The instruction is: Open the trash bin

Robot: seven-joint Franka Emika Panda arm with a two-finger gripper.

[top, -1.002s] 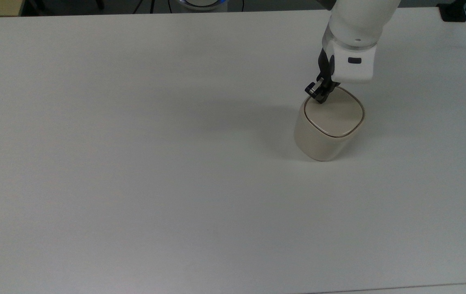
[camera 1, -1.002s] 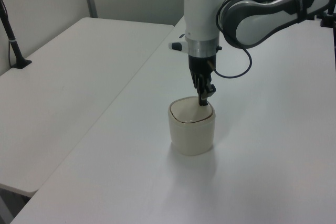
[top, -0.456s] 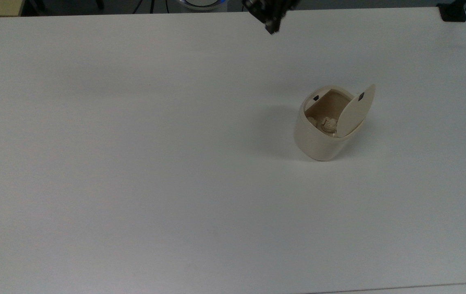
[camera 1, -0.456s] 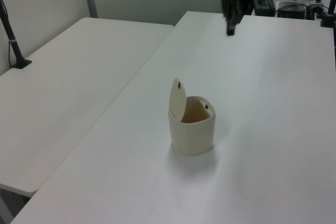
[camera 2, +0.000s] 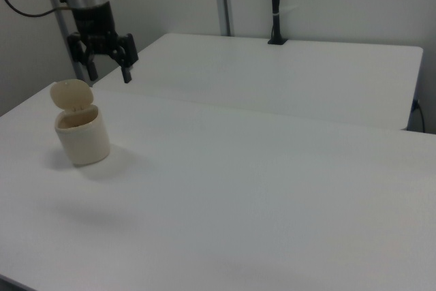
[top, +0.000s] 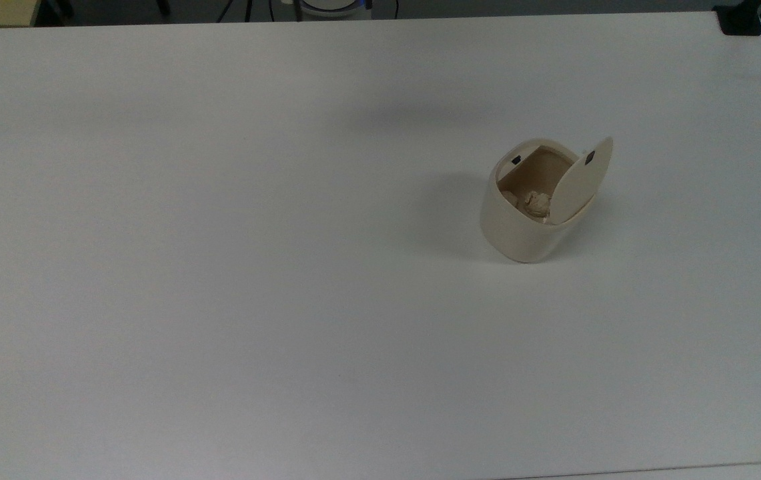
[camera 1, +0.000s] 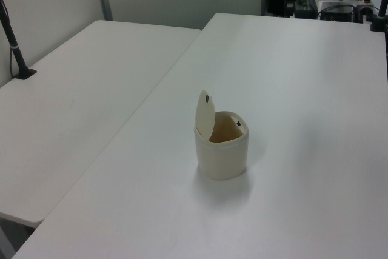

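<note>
**Bin open, arm raised clear**

The bin (top: 525,223) is seen right of centre in the top view, low and central in the left view, and at the left edge in the right view, standing on the table (top: 220,267). Its lid (top: 580,180) is tipped up on its hinge, and crumpled paper (top: 535,200) lies inside. The task is judged done.

In the upper left of the right view the gripper (camera 2: 105,59) is held high above the table, well apart from the bin, its fingers (camera 2: 125,67) spread wide and holding nothing.

Little risk is judged to remain: the lid could fall shut if the table were jolted, or the bin could be knocked over if the arm were brought low across it.

Two seconds ago the lid was shut and the fingertips were pressed at its corner. One second ago the lid was already up and the gripper was at the top edge of the top view.
</note>
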